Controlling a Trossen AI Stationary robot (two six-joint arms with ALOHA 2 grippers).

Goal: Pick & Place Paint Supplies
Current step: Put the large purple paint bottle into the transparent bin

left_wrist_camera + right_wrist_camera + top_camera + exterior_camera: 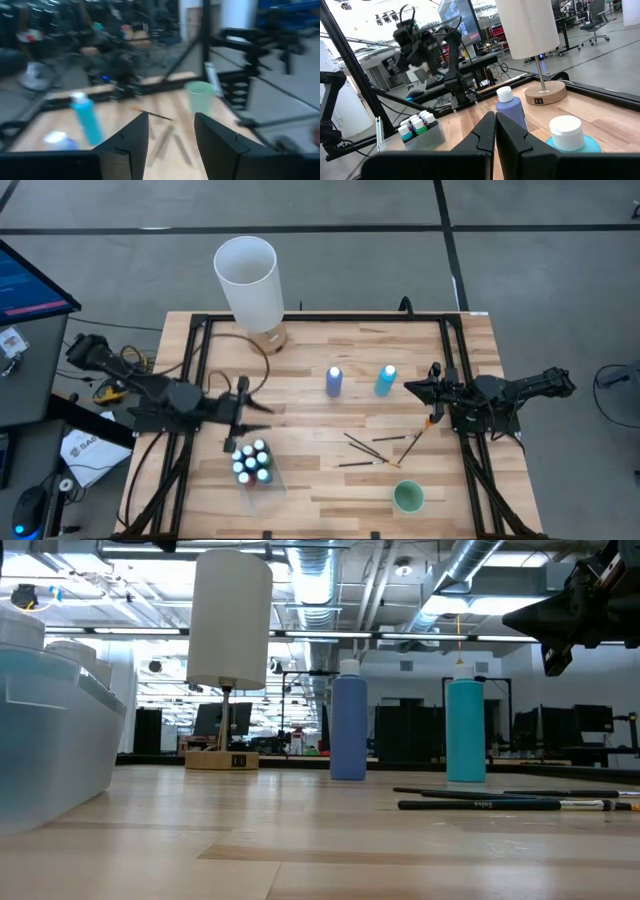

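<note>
The two tall plastic bottles with white caps — one blue [334, 382], one teal [386, 380] — stand upright mid-table, near each other but apart. They look rigid, smooth, likely slippery and top-heavy; a squeeze across the straight body below the cap seems safest. The thin dark brushes [375, 448] lie flat nearer the small green cup [408, 497]: light, prone to rolling, best pinched mid-shaft. The right gripper [432, 387] hangs beside the teal bottle, fingers together, empty. The left gripper [243, 420] hovers with fingers apart near the clear tub of small white-capped bottles [253, 463].
</note>
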